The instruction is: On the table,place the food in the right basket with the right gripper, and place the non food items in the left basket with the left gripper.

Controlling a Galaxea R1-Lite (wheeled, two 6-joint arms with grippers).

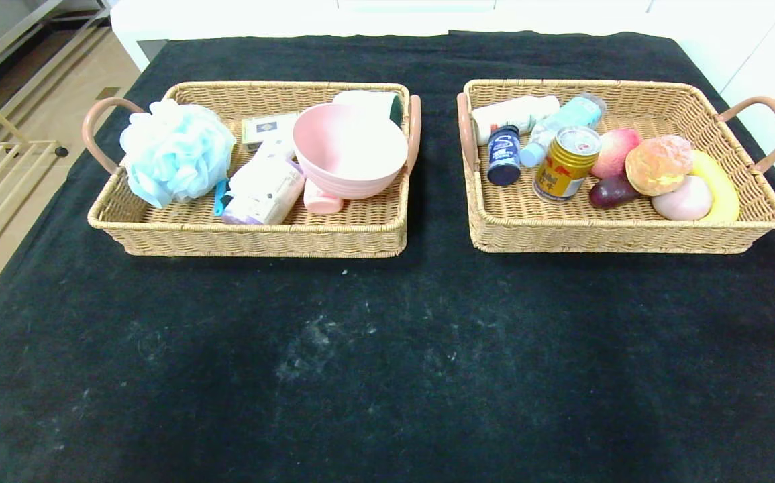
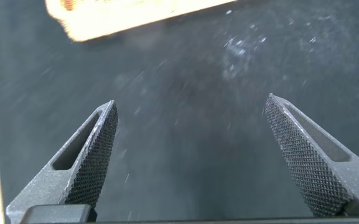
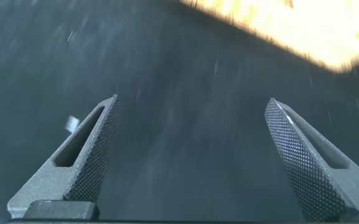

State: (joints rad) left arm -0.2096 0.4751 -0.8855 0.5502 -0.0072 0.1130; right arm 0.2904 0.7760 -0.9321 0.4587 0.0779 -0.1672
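On the black-draped table [image 1: 387, 376] stand two wicker baskets. The left basket [image 1: 253, 235] holds the light blue pouf [image 1: 174, 153], the pink bowl [image 1: 349, 149] and the white canister with a purple end [image 1: 265, 191]. In the right basket [image 1: 629, 236] are the gold-and-red can [image 1: 566, 164], the orange-brown bun [image 1: 659, 164] and the dark blue jar [image 1: 504, 155]. Neither arm shows in the head view. My left gripper [image 2: 191, 99] is open over bare cloth, nothing between its fingers. My right gripper [image 3: 193, 99] is open over bare cloth too.
The left basket also holds small boxes and a pink item; the right one holds a peach, a banana, bottles and other food. A basket's edge [image 2: 123, 15] lies ahead of the left gripper, and another basket's edge [image 3: 291, 25] ahead of the right. Floor and a rack lie left of the table.
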